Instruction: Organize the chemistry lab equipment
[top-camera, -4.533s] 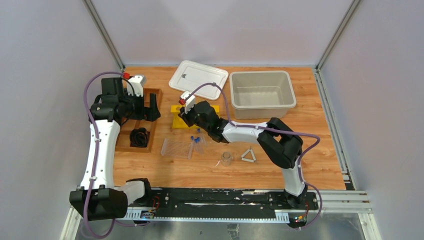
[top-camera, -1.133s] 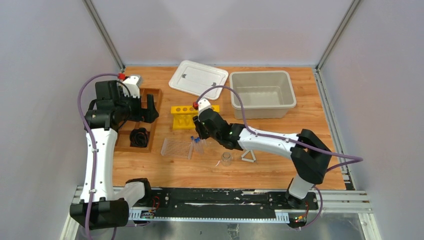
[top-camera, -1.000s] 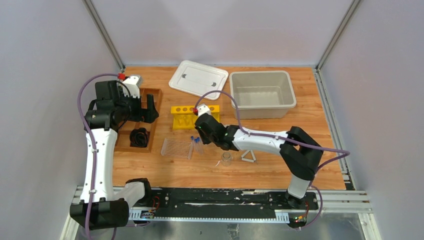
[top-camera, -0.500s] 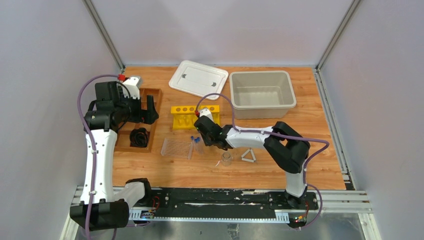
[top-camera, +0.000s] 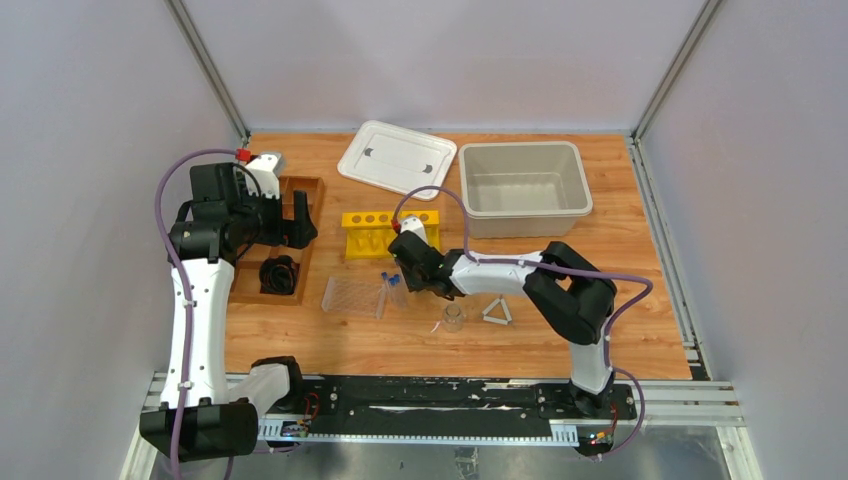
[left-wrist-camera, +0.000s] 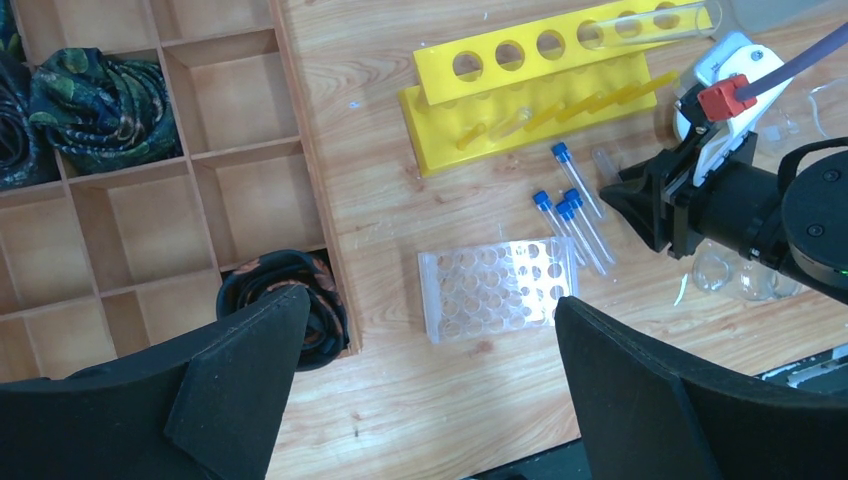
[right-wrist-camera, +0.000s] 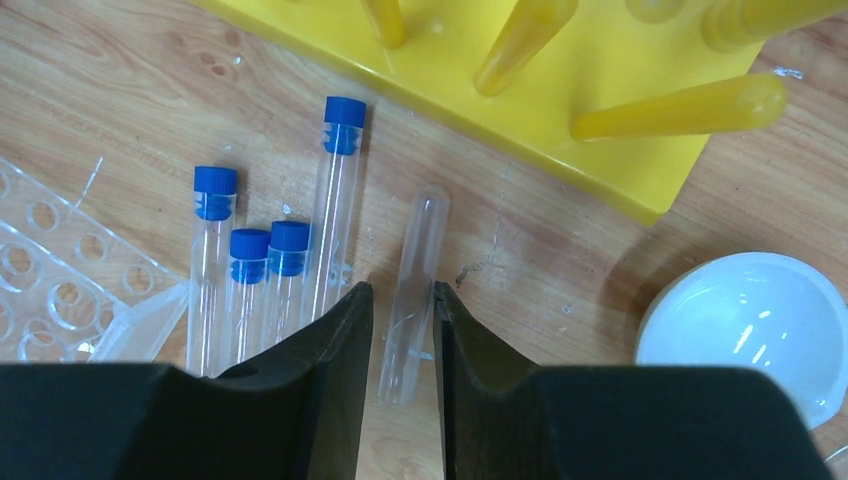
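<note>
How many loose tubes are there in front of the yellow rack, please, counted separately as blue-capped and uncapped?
Blue-capped tubes: 4
Uncapped clear tube: 1
Total: 5

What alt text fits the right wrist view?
The right gripper straddles an uncapped clear tube lying on the wooden table. Four blue-capped tubes lie to its left beside a clear rack; a yellow rack fills the top, a white bowl at right.
</note>
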